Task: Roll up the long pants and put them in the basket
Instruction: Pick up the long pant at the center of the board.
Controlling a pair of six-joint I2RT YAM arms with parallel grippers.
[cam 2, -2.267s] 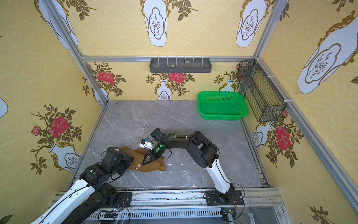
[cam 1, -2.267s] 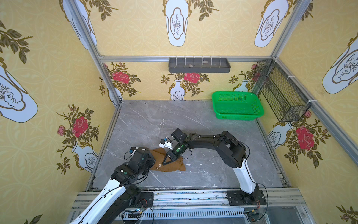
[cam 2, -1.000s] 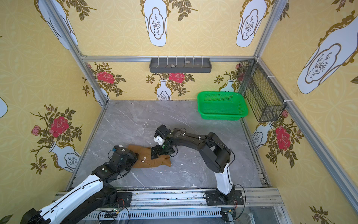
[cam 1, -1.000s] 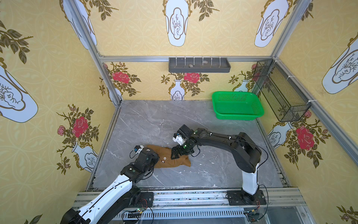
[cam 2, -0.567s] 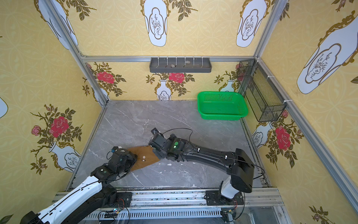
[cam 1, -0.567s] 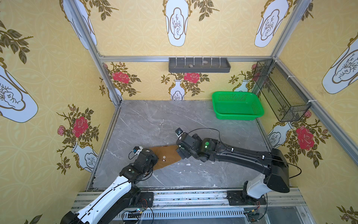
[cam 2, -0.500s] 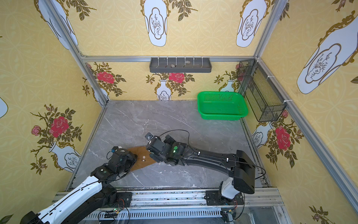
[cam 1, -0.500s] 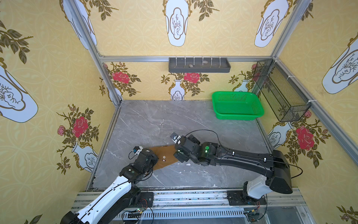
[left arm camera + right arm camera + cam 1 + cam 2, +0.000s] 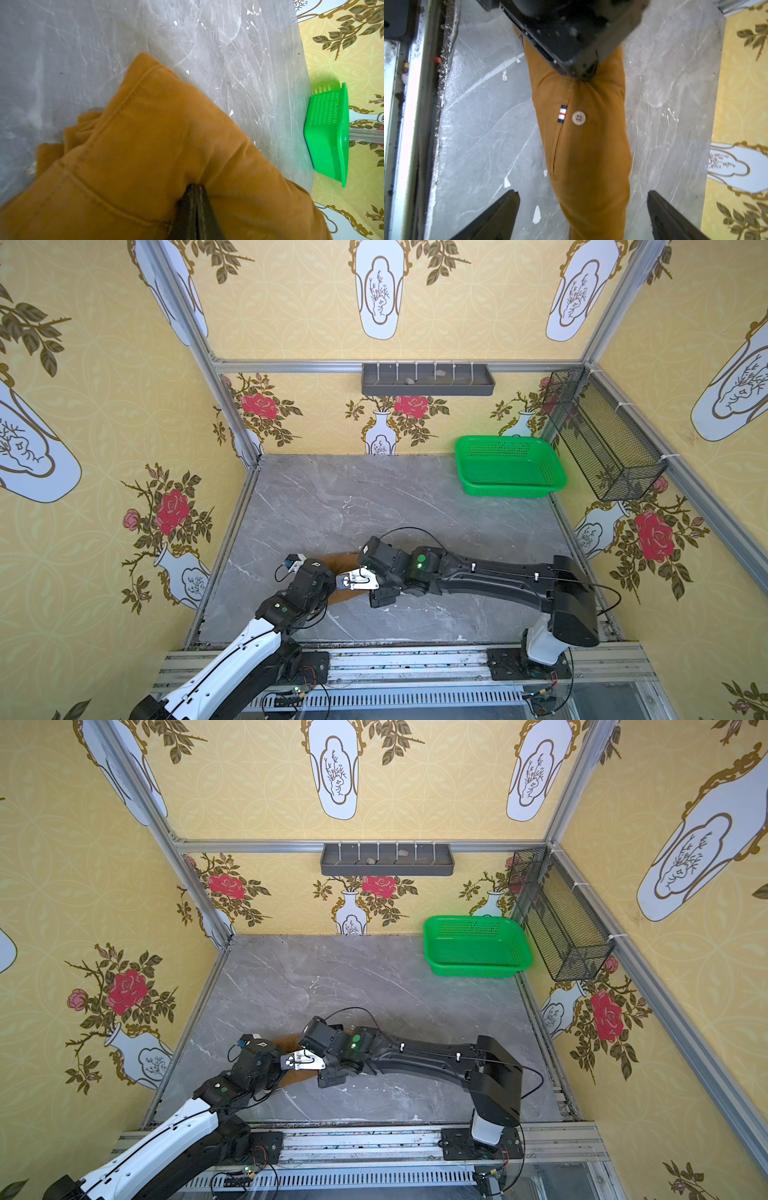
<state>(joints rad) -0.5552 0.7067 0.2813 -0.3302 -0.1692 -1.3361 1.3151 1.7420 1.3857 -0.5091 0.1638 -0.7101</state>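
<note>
Near the front edge of the table (image 9: 374, 497), left of its middle: ochre-brown pants (image 9: 344, 561), gathered into a narrow bundle and largely hidden under both arms in both top views. Closed tight on one end of that bundle, the left gripper (image 9: 195, 188), with the cloth puckered into creases right at its tips; seen from the right wrist too, pressing down into the cloth. Spread wide over the other stretch of the bundle, the right gripper (image 9: 581, 199), one finger (image 9: 506, 207) on each side, gripping nothing, with bare table showing between each finger and the cloth. On the upper face of the bundle, a pale four-hole button (image 9: 579, 118) just beside a small striped tag (image 9: 563, 113) at the top of a stitched pocket slit. In the far right corner of the table, well apart from the pants, a green basket (image 9: 507, 491). On the back wall, a grey shelf (image 9: 428, 387); on the right wall, a black wire basket (image 9: 602, 439).
</note>
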